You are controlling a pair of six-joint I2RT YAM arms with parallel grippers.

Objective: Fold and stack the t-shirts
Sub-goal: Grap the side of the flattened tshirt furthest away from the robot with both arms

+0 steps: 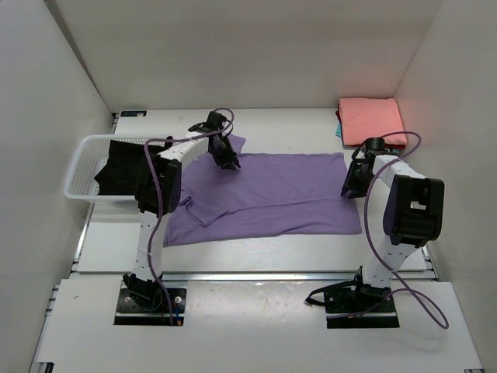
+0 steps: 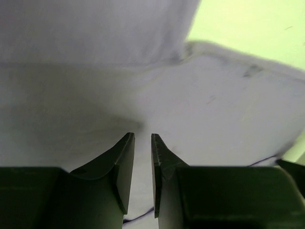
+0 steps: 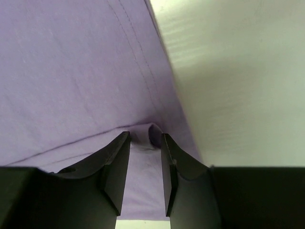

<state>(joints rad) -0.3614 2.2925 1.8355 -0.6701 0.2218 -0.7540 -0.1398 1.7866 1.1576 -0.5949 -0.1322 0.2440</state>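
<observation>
My left wrist view is washed out to grey, but the cloth stands out from the worktop (image 1: 311,250) there. The teal t-shirt (image 1: 339,130) is only a sliver under the folded salmon-pink t-shirt (image 1: 373,118) at the far right corner. The left claw (image 2: 143,143) sits at the far left edge of the lilac-purple t-shirt (image 1: 272,198), its fingers a sliver apart. It pinches no cloth. The right claw (image 3: 145,138) is part open around a bunched hem at the shirt's right edge. That shirt lies spread mid-worktop, with bare worktop along its near side. The black t-shirt (image 1: 120,167) fills the basket (image 1: 78,185) at the left.
</observation>
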